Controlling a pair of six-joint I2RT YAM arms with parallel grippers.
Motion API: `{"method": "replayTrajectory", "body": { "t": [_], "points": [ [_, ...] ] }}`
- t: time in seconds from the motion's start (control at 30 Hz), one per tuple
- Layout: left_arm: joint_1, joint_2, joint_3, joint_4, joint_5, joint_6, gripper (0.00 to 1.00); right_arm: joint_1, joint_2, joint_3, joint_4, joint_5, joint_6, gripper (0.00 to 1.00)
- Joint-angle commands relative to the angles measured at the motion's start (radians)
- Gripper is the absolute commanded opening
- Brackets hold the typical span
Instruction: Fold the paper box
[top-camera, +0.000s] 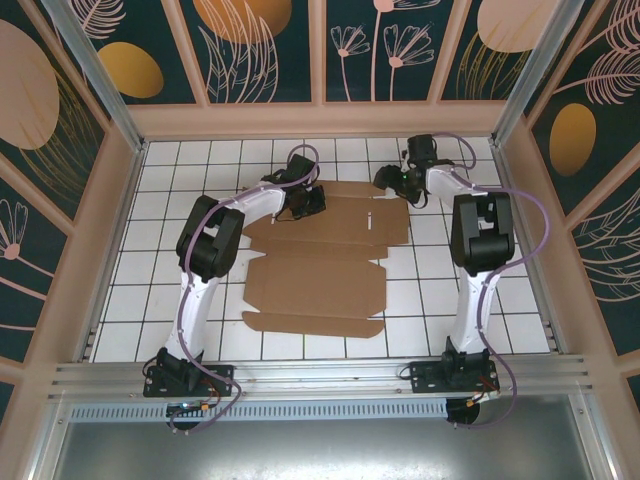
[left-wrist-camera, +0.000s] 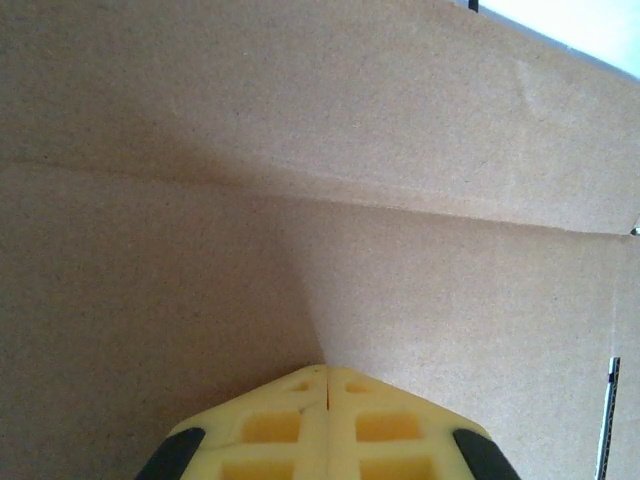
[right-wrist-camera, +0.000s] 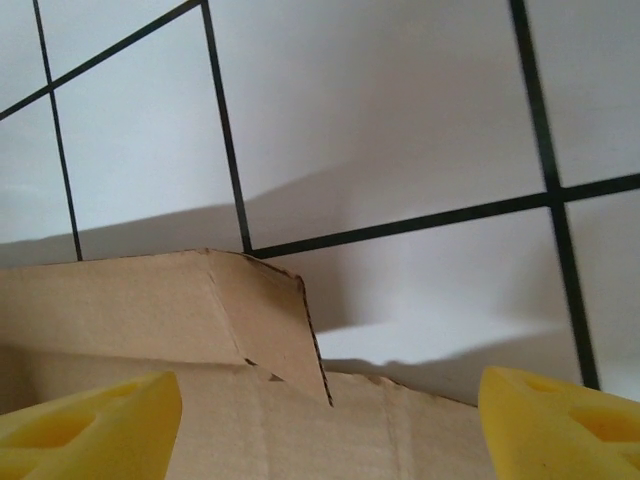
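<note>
Top external: one paper box (top-camera: 315, 285), two arms (top-camera: 210, 240) (top-camera: 480, 235).

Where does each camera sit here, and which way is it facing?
Top external: above, behind the bases, looking down on tiled table, both arms, paper box.
Left wrist: on the left arm, facing cardboard close up; shut left claw at bottom.
Right wrist: facing a box flap and tiles; open right claw at bottom.
Shared: the paper box.
</note>
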Motion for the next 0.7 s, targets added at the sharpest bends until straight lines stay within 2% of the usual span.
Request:
{"method": "replayTrajectory", "body": {
  "t": [0.0,0.3,0.67],
  "points": [
    [0.002,0.048,-0.04,-0.064,-0.03,0.028,0.0,-0.001,0.036,0.039,0.034,-0.088,0.003,0.78],
    [0.002,0.045,-0.041,-0.061,-0.032,0.035,0.0,-0.001,0.113,0.108,0.054,-0.163,0.019,0.75],
    [0.002,0.046,-0.025,-0.064,-0.032,0.042,0.0,0.044,0.064,0.117,0.072,-0.212,0.039,0.55]
  ]
}}
